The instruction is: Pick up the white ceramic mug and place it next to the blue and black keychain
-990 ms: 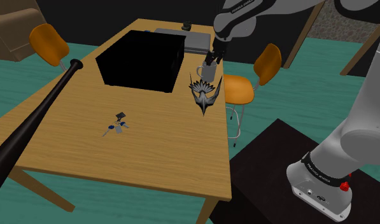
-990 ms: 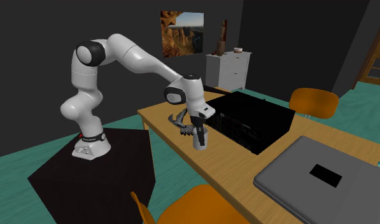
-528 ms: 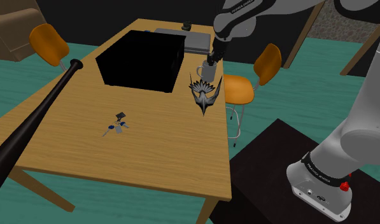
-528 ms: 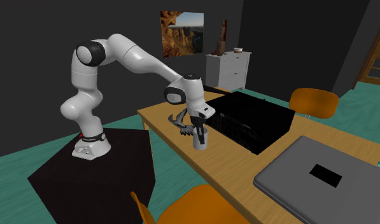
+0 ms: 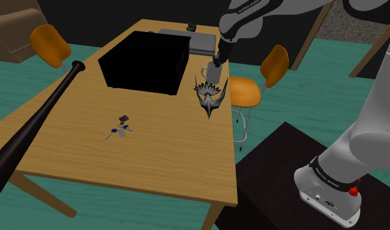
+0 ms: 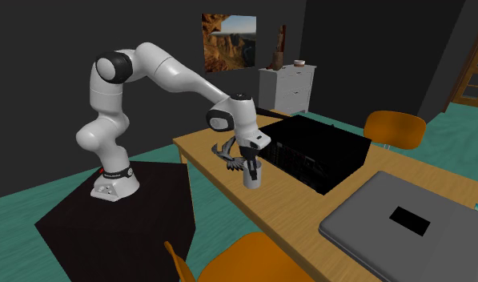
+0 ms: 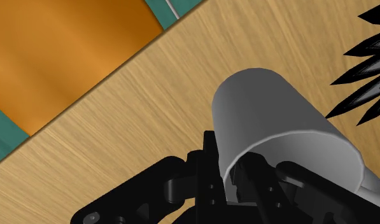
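A: Where is the mug now?
B: The pale grey mug [image 5: 211, 74] stands upright on the wooden table [image 5: 154, 157], close to the edge that faces an orange chair [image 5: 252, 88]. Its handle points toward the big black box [image 5: 146, 60].
A: And the gripper?
B: The black gripper [image 5: 217, 61] hangs straight over the mug, with its tip right at the rim. If it is apart or clamped on the mug's wall, I cannot tell.
A: What is nearest to the mug?
B: A spiky black ornament [image 5: 210, 98], just beside it, on the side nearer to the stand [image 5: 278, 163]. On the opposite side, farther along the table, lies a closed grey laptop [image 5: 198, 42].
A: Where is the keychain?
B: The blue and black keychain [image 5: 120, 127] lies flat around the table's middle, well apart from the mug, toward the shoulder view's lower left.
A: Anything more on the table?
B: A dark baseball bat [image 5: 40, 121] lies along the edge at the shoulder view's left, its knob end near a second orange chair [image 5: 49, 43].
A: And behind?
B: In the second exterior view, a landscape painting [image 6: 229, 30] hangs on the dark wall, and a white dresser [image 6: 287, 86] stands near it.
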